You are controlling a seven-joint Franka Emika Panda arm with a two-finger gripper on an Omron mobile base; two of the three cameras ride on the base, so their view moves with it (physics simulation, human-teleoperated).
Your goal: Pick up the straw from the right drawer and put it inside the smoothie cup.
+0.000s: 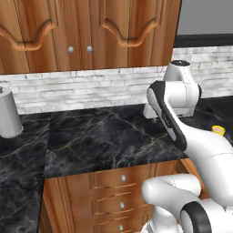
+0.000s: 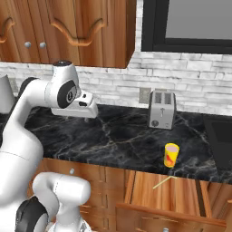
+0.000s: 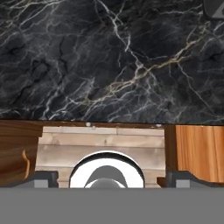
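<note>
The black marble bench [image 2: 122, 131] runs under the wooden wall cupboards [image 1: 91, 32] in both base views, and from the hand camera its veined top is seen from straight above. The white arm [image 2: 27, 118] reaches out over the bench. The tool [image 3: 105, 177] shows from the hand camera, where its two dark tips stand far apart at the bottom corners with nothing between them.

The right base view has the right drawer [image 2: 176, 195] pulled out below the bench edge, its plank floor bare except for one straw [image 2: 164, 182], which lies aslant near the drawer's back, just under the bench lip. On that same side, one silver toaster [image 2: 162, 109] stands against the brick wall, and one smoothie cup [image 2: 171, 155] stands upright near the bench's front edge, above the straw.

In the left base view the arm covers most of that side; only the cup's yellow rim peeks past it. This view adds three stacked drawer fronts [image 1: 122, 200], each with one knob, and one grey canister [image 1: 8, 113] at the far left.
</note>
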